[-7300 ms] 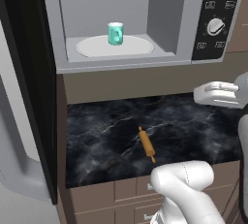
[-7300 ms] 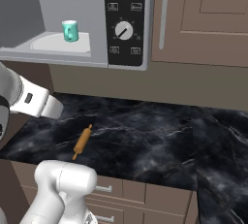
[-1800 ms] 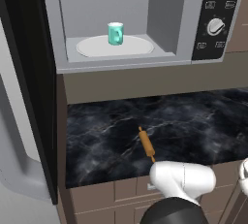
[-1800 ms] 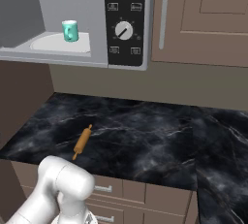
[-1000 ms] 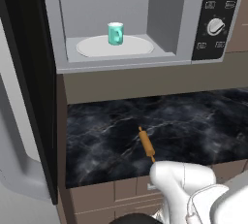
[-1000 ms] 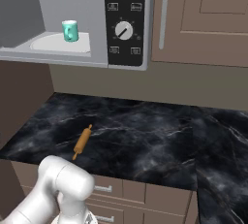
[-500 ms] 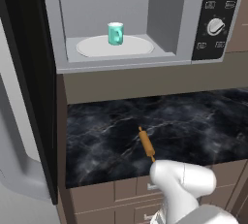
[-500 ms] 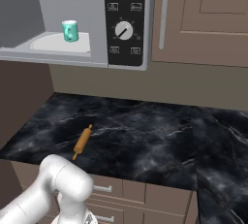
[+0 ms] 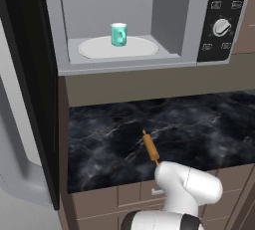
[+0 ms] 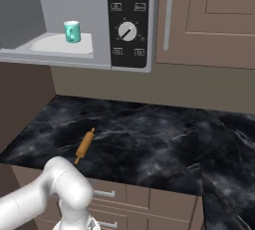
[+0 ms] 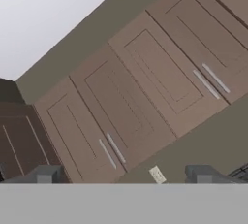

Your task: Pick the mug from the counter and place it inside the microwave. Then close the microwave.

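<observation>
The teal mug (image 9: 119, 34) (image 10: 72, 31) stands upright on the white turntable plate (image 9: 94, 50) inside the grey microwave (image 9: 174, 20) (image 10: 128, 20). The microwave's dark door (image 9: 27, 99) hangs wide open at the left. Below it lies the black marble counter (image 9: 204, 132) (image 10: 154, 144). My gripper (image 11: 123, 174) is open with nothing between its fingertips (image 11: 46, 173), and it faces brown wall cabinets (image 11: 145, 87) and a pale ceiling, away from the mug. The arm's white elbow (image 9: 187, 186) (image 10: 67, 184) sits low in front of the counter's edge.
An orange wooden rolling pin (image 9: 150, 148) (image 10: 84, 145) lies on the counter near its front edge. Brown drawers (image 10: 149, 201) run under the counter. A brown cabinet with a long handle (image 10: 169, 17) stands to the right of the microwave.
The arm's white links have shifted at the bottom of both base views. The mug, the rolling pin and the microwave door stay where they were.
</observation>
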Robot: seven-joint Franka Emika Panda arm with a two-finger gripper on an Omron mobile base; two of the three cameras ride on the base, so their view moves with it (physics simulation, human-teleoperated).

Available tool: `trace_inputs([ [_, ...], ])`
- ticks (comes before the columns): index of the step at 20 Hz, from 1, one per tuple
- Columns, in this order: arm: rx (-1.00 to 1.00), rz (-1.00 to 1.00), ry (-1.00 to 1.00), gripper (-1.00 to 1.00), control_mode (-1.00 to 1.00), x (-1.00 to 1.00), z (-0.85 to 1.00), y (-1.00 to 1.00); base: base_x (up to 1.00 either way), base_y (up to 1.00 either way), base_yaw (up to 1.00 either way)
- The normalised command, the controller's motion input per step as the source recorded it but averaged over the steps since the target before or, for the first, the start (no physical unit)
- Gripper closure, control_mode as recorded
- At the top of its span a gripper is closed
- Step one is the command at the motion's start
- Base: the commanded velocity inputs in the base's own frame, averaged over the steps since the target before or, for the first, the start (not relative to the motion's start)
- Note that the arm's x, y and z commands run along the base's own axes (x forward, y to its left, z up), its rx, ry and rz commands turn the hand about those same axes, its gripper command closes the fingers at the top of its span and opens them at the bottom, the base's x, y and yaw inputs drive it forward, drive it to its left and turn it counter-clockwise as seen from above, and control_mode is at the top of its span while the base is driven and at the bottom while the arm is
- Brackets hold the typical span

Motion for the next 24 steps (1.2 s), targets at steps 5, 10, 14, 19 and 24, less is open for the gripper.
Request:
trace_inputs([
  [5,0.01,-0.05,0.18,-1.00,-1.00,0.05,-0.05,0.61,0.00,0.00,0.00],
  [10,0.00,-0.15,0.20,-1.00,-1.00,0.00,0.00,0.56,0.00,0.00,0.00],
  [14,0.00,-0.17,0.24,-1.00,-1.00,0.04,-0.19,0.52,0.00,0.00,0.00],
  [19,0.00,-0.17,0.27,-1.00,-1.00,0.04,-0.09,0.57,0.00,0.00,0.00],
  [24,0.00,-0.11,0.34,-1.00,-1.00,0.21,0.00,0.57,0.00,0.00,0.00],
])
